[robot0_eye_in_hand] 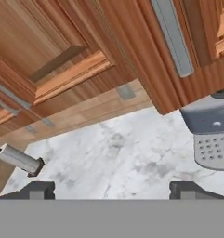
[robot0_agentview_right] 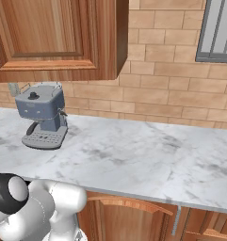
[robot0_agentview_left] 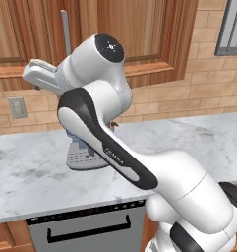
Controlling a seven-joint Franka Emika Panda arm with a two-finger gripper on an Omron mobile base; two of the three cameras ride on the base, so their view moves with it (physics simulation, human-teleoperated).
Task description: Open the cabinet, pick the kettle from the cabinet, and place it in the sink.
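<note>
The cabinet is a reddish-brown wall cabinet, and its door stands closed with a long silver bar handle at its left edge. My gripper is raised just below and to the left of that handle, in front of the cabinet's lower part. In the hand view the handle slants across the upper right, well apart from my gripper. The two fingertips are spread wide and hold nothing, so the gripper is open. The kettle is hidden and the sink is out of view.
A blue-grey espresso machine stands on the marble counter under the cabinet. A wall outlet sits left of it. A dishwasher front lies below the counter. A window is at the far right. A grey cylinder shows low left.
</note>
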